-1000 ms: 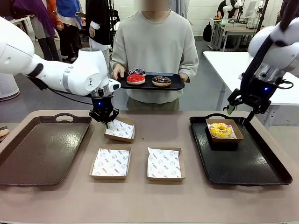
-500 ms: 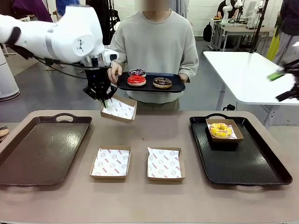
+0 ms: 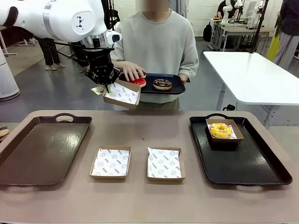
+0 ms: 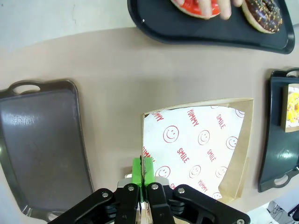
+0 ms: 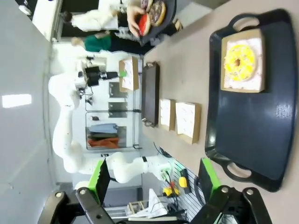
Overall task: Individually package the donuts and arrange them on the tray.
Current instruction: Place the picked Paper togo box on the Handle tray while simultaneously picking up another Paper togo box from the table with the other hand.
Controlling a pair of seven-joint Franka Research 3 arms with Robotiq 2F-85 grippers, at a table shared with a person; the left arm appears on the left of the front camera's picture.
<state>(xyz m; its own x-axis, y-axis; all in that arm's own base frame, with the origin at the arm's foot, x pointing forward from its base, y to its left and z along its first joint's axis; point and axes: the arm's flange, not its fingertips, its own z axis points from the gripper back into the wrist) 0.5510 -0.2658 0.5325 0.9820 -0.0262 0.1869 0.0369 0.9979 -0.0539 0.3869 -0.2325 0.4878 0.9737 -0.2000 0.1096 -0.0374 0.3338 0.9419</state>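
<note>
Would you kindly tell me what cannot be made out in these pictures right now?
Red donut: front view, the person's hand covers part; left wrist view, top edge cuts it.
Held box: left wrist view, left gripper hides its near corner.
Print in table boxes: front view, too small.

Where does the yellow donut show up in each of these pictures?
Front view: yellow donut right of centre, in a box on the black tray.
Left wrist view: donut at the right edge, partly cut off.
Right wrist view: donut upper right.
Shared landmark: the black tray under it.
</note>
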